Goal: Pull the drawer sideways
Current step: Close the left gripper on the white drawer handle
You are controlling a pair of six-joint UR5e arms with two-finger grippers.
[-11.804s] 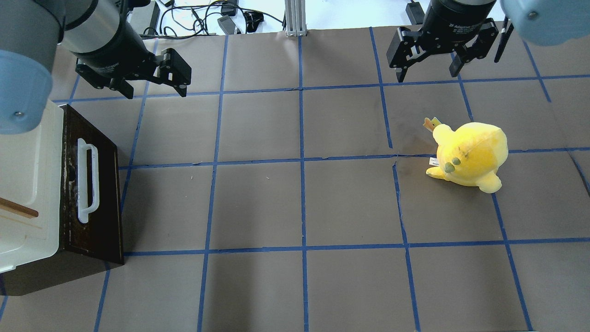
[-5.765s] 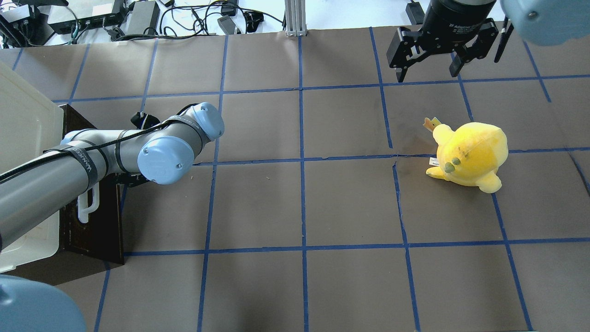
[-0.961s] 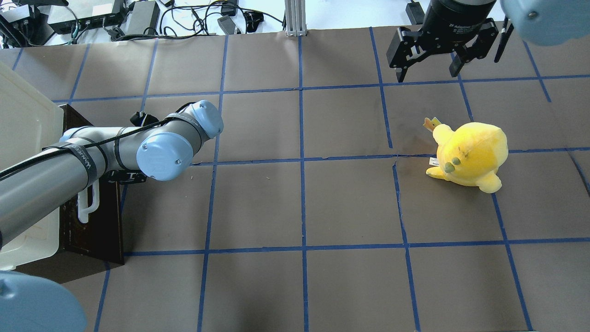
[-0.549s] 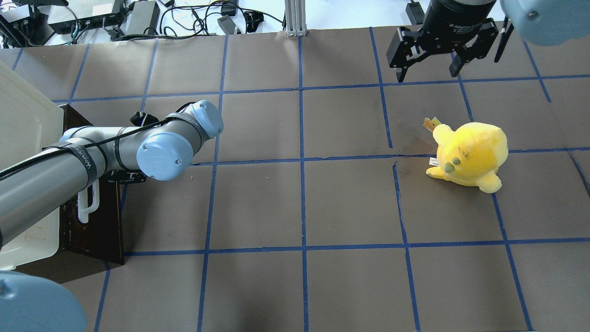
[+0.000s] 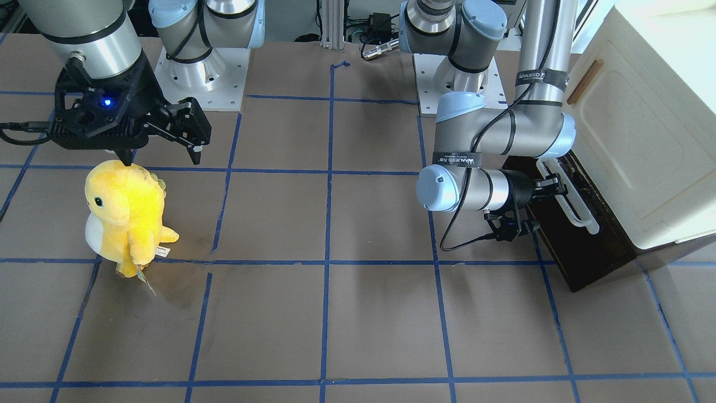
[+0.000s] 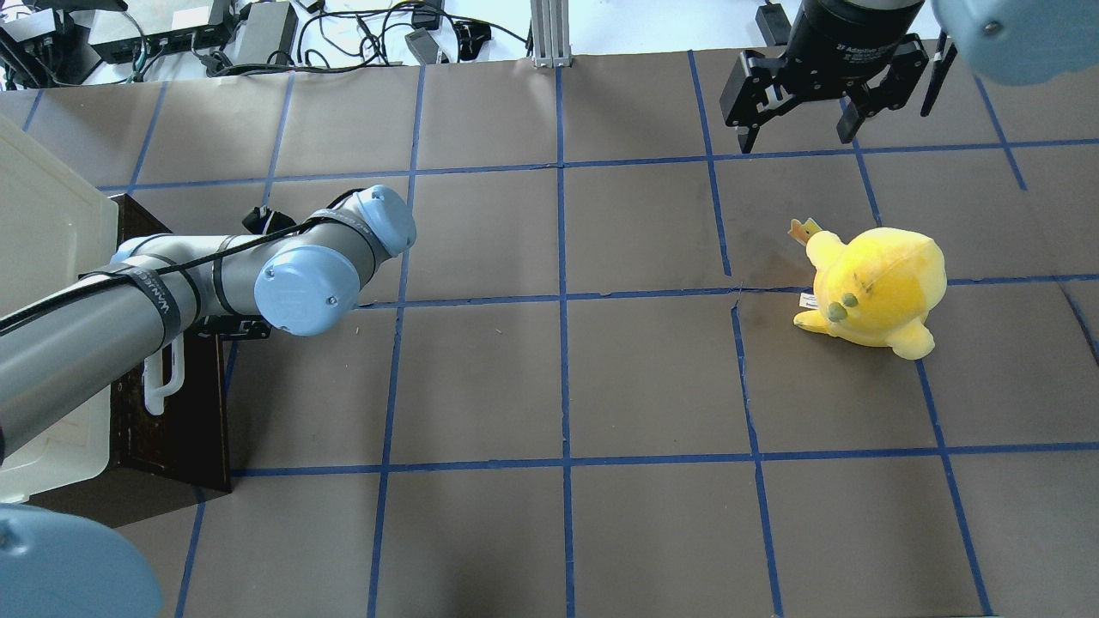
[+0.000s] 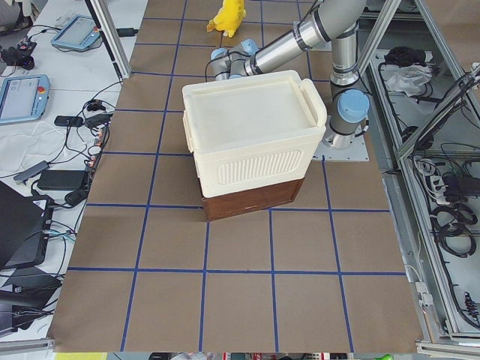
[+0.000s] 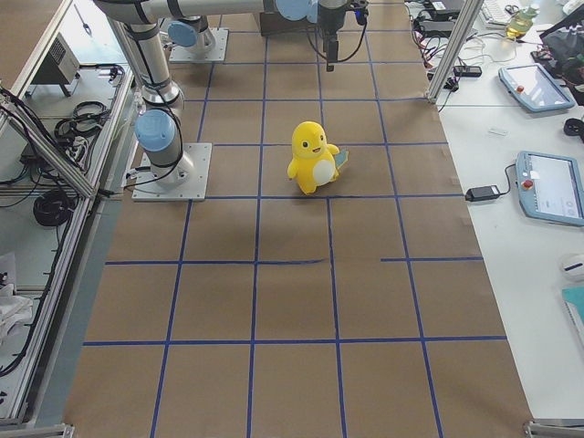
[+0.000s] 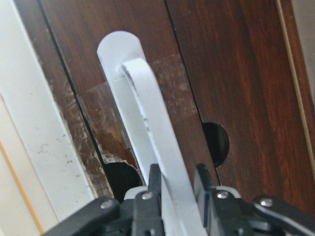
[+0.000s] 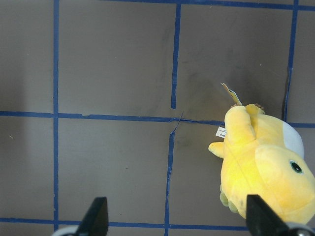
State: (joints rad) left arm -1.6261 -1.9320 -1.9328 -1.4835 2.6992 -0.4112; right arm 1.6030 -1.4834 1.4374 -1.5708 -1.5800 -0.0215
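Note:
The drawer point(image 5: 568, 246) has a dark brown wooden front and sits at the bottom of a cream cabinet point(image 5: 643, 145), at the left edge of the overhead view point(image 6: 185, 421). Its long white bar handle point(image 5: 579, 212) runs along the front. My left gripper point(image 5: 551, 201) reaches sideways to that handle. In the left wrist view the fingers point(image 9: 155, 184) are shut on the white bar point(image 9: 147, 113). In the overhead view my own arm hides this gripper. My right gripper point(image 6: 798, 129) hangs open and empty over the far right of the table.
A yellow plush toy point(image 6: 876, 287) stands on the right half of the table, just below my right gripper point(image 5: 162, 151). The cabinet's cream door carries a small brown wooden handle point(image 5: 584, 81). Cables and power supplies point(image 6: 258, 34) lie beyond the table's far edge.
Since the earliest frame my left arm has come down from above the table to the drawer handle. Over the last second nothing has visibly moved. The drawer front stands where it was.

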